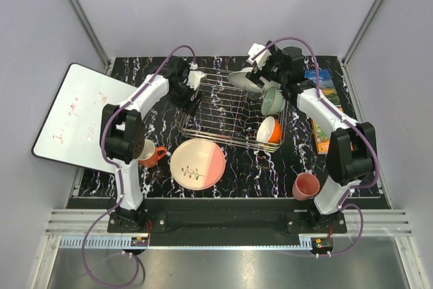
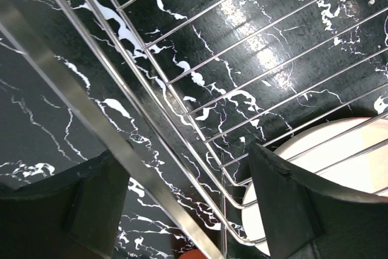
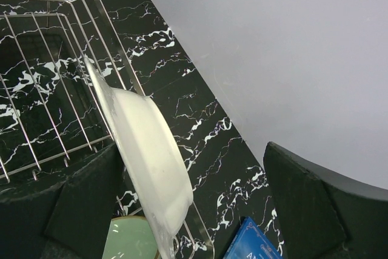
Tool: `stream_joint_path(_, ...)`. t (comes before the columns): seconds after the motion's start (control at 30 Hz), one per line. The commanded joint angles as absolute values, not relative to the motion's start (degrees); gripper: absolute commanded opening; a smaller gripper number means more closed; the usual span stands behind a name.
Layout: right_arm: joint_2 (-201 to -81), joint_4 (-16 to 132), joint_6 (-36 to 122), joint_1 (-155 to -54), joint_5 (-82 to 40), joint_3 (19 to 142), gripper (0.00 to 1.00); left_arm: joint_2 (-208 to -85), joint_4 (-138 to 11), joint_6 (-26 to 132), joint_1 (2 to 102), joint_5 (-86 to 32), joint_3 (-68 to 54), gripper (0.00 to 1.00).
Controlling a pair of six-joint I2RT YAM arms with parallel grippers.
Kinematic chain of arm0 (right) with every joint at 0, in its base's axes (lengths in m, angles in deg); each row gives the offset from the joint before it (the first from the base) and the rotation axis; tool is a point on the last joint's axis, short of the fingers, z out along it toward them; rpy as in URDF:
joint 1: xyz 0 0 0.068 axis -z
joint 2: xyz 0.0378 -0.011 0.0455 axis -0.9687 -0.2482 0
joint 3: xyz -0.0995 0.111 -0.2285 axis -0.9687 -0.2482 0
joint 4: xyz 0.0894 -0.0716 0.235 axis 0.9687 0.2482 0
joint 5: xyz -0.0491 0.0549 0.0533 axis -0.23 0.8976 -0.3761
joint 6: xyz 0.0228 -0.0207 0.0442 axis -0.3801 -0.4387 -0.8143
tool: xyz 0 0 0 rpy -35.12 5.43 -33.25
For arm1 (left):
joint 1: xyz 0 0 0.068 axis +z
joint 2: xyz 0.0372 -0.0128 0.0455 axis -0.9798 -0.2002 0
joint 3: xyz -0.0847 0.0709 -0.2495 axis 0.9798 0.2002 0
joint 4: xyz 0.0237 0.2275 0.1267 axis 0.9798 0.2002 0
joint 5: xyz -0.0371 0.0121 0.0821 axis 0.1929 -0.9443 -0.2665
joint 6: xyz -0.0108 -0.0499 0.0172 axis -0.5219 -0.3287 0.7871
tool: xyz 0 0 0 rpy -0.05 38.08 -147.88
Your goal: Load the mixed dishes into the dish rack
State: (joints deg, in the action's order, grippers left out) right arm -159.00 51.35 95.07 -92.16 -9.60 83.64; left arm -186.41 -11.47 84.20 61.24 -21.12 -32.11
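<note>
The silver wire dish rack (image 1: 226,109) stands mid-table. In it are the white plate (image 1: 242,80) on edge at the back right, the mint-green bowl (image 1: 272,101) and the orange bowl (image 1: 269,130). The pink-and-cream plate (image 1: 197,164) lies flat in front of the rack. The orange-red mug (image 1: 151,154) is half hidden behind the left arm. The pink cup (image 1: 306,186) stands front right. My left gripper (image 2: 188,204) is open, astride the rack's left rim (image 2: 151,168). My right gripper (image 3: 194,204) is open around the white plate (image 3: 148,162), which sits by its left finger.
A white board (image 1: 78,113) lies tilted at the far left. Two colourful books (image 1: 323,109) lie right of the rack, under the right arm; the blue one (image 3: 254,244) shows in the right wrist view. Grey walls close the back and sides.
</note>
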Motion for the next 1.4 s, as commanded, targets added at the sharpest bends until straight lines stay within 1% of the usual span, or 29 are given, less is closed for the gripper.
stream_joint_path(0.0, -154.0, 46.6, 93.7, -92.1, -10.4, 84.7, 1.00, -180.8, -11.9, 85.0, 61.1, -23.0, -32.5, 0.81)
stream_joint_path(0.1, -152.5, 47.7, 94.1, -92.1, -10.2, 83.8, 1.00, -179.8, -11.5, 84.7, 61.0, -23.3, -32.2, 0.83)
stream_joint_path(0.13, -151.7, 48.1, 93.4, -92.1, -10.0, 83.5, 1.00, -179.4, -11.4, 84.6, 61.1, -23.3, -32.1, 0.85)
stream_joint_path(0.17, -151.0, 48.4, 92.8, -92.1, -10.0, 82.5, 1.00, -179.1, -11.3, 84.6, 61.1, -23.4, -32.1, 0.99)
stream_joint_path(0.47, -141.1, 46.5, 87.7, -94.1, -12.1, 72.0, 1.00, -175.6, -9.3, 84.4, 60.9, -27.6, -34.9, 0.99)
stream_joint_path(0.67, -135.0, 47.2, 84.9, -95.6, -13.9, 69.7, 1.00, -172.2, -6.9, 83.8, 61.0, -29.3, -33.8, 0.99)
stream_joint_path(0.77, -131.4, 48.0, 78.4, -97.3, -17.7, 70.0, 0.99, -169.7, -5.8, 81.4, 61.7, -28.0, -33.4, 0.99)
stream_joint_path(0.83, -129.8, 53.6, 66.6, -98.3, -17.4, 73.0, 1.00, -169.5, -3.1, 80.2, 62.4, -26.6, -36.3, 0.99)
stream_joint_path(0.9, -129.0, 58.0, 56.2, -100.1, -18.1, 74.7, 1.00, -169.2, 1.3, 78.7, 64.5, -20.9, -37.5, 0.99)
stream_joint_path(0.93, -128.6, 59.9, 54.2, -101.5, -20.1, 74.3, 1.00, -168.9, 2.8, 79.1, 65.0, -18.8, -37.5, 0.96)
stream_joint_path(0.97, -128.0, 61.6, 53.0, -105.6, -22.5, 73.3, 1.00, -168.4, 5.9, 79.7, 65.1, -17.7, -37.2, 0.96)
stream_joint_path(1.0, -126.2, 62.0, 50.6, -107.8, -25.2, 72.0, 1.00, -166.4, 6.5, 80.3, 64.9, -18.2, -36.3, 0.95)
stream_joint_path(1.07, -124.4, 62.3, 47.1, -112.6, -25.9, 67.1, 1.00, -163.1, 6.5, 83.5, 64.2, -19.8, -30.5, 0.93)
stream_joint_path(1.13, -122.4, 62.9, 40.3, -114.9, -24.6, 61.8, 1.00, -158.1, 6.1, 87.0, 63.3, -22.2, -23.6, 0.90)
stream_joint_path(1.2, -121.5, 63.6, 33.2, -117.0, -23.7, 58.6, 1.00, -154.2, 5.0, 87.9, 61.7, -23.9, -16.8, 0.81)
stream_joint_path(1.27, -120.3, 61.1, 28.8, -118.3, -23.1, 51.8, 1.00, -152.4, 3.8, 88.8, 59.5, -25.6, -12.9, 0.71)
stream_joint_path(1.3, -119.2, 60.4, 26.0, -119.4, -22.8, 49.9, 1.00, -151.2, 3.7, 88.8, 58.7, -25.8, -9.8, 0.69)
stream_joint_path(1.37, -118.6, 59.1, 23.9, -120.2, -22.5, 45.8, 1.00, -150.4, 3.0, 88.6, 56.3, -25.8, -7.6, 0.69)
